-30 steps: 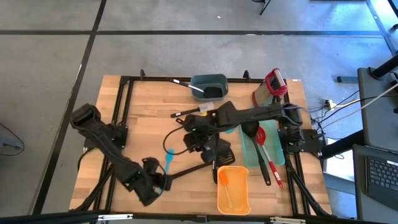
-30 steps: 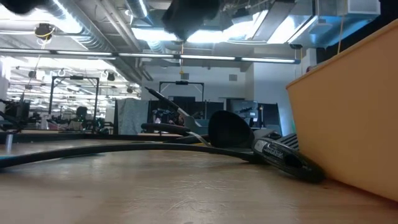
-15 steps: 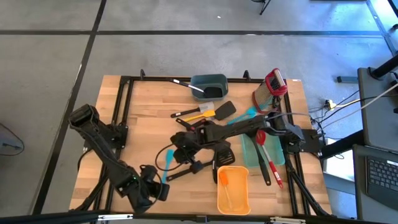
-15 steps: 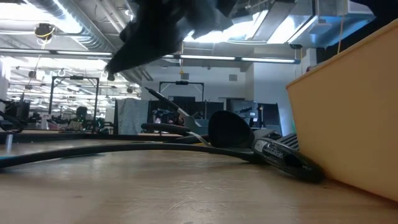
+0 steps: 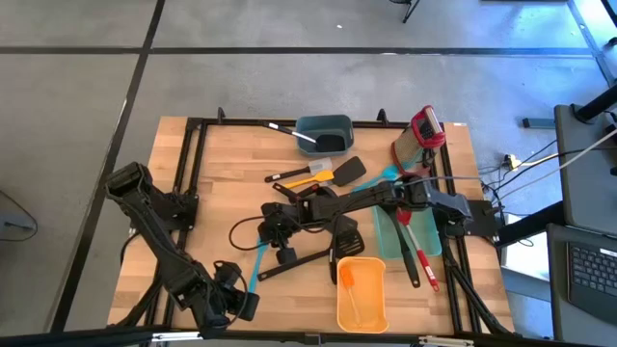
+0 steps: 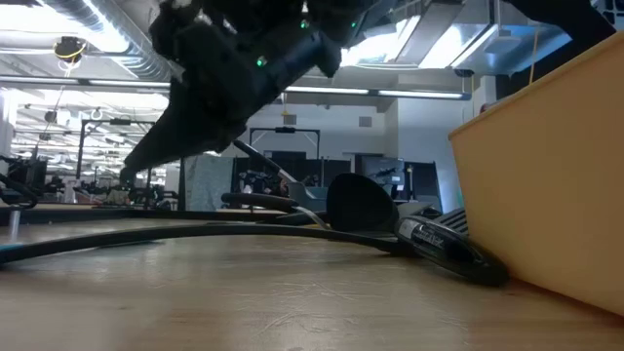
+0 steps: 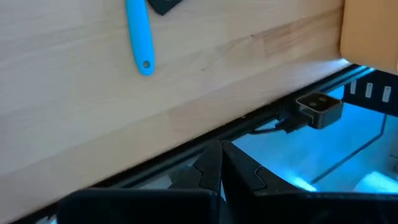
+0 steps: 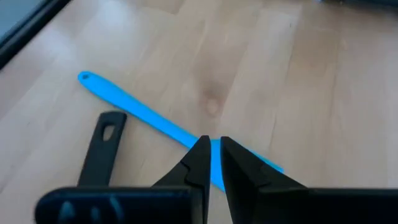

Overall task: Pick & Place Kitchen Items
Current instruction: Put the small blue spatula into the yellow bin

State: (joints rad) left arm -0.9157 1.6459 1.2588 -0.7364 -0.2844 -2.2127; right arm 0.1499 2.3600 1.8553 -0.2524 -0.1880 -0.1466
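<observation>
right hand (image 8: 212,163): fingers almost together, a narrow gap, holding nothing, above the blue spatula (image 8: 143,112) at centre of the counter (image 5: 222,183) | left hand (image 7: 222,168): closed, empty, lower left, off the counter edge | orange bin (image 5: 361,294): lower centre-right

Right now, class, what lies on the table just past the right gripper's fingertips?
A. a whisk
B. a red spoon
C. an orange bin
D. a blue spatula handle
D: in the right wrist view the blue spatula handle runs across the wood straight under the right gripper, with a black handle beside it.
</observation>
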